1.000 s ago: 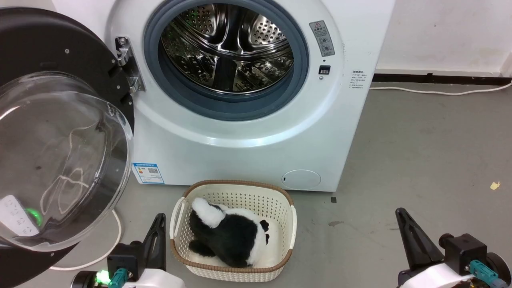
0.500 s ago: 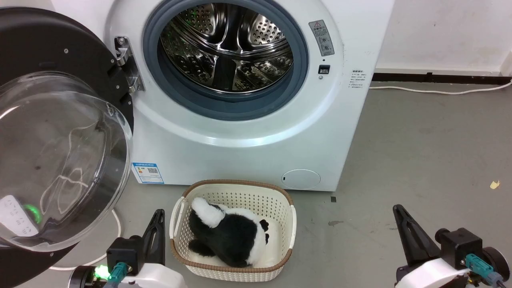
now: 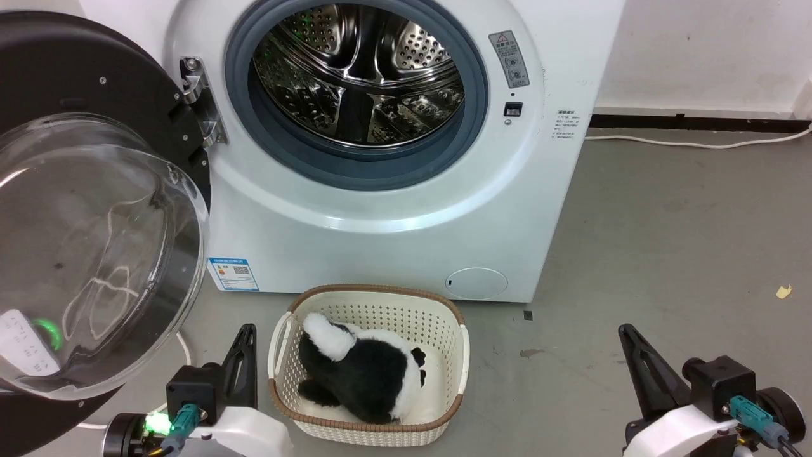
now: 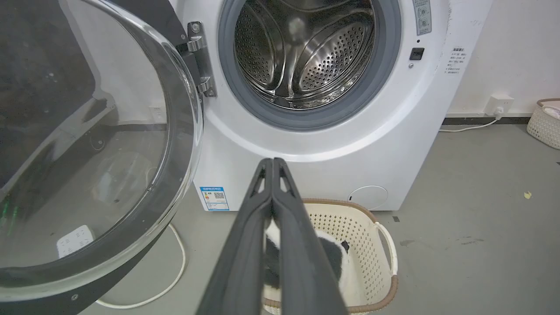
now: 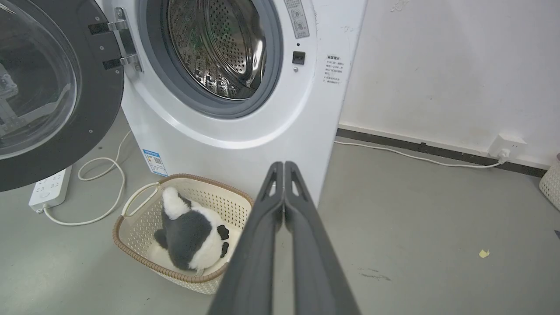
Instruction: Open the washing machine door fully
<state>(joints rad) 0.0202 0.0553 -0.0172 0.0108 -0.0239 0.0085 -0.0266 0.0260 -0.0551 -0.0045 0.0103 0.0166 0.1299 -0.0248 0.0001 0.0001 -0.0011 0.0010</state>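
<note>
Head view puts the large round glossy black washing machine door (image 3: 95,241), with its bulging clear glass bowl, at nine o'clock. It stands wide on its metal hinge (image 3: 203,101), well clear of the grey rubber ring (image 3: 483,95) and perforated steel drum (image 3: 361,70) at twelve. By my reading the opening step is essentially finished. Any further move would be a light outward nudge on the door's rim to confirm that the hinge is at its stop.

The left gripper (image 3: 246,343) sits at seven o'clock and the right gripper (image 3: 634,349) at five. Both are clenched on nothing, fingers pressed together, and neither touches the door.

A cream perforated plastic basket with a brown rim (image 3: 466,355) sits at six o'clock, just before the machine, holding a black-and-white plush toy (image 3: 361,374). A white cable (image 5: 109,192) and power strip (image 5: 48,188) lie on the floor beneath the door, so a low reach from the left could snag them.
</note>
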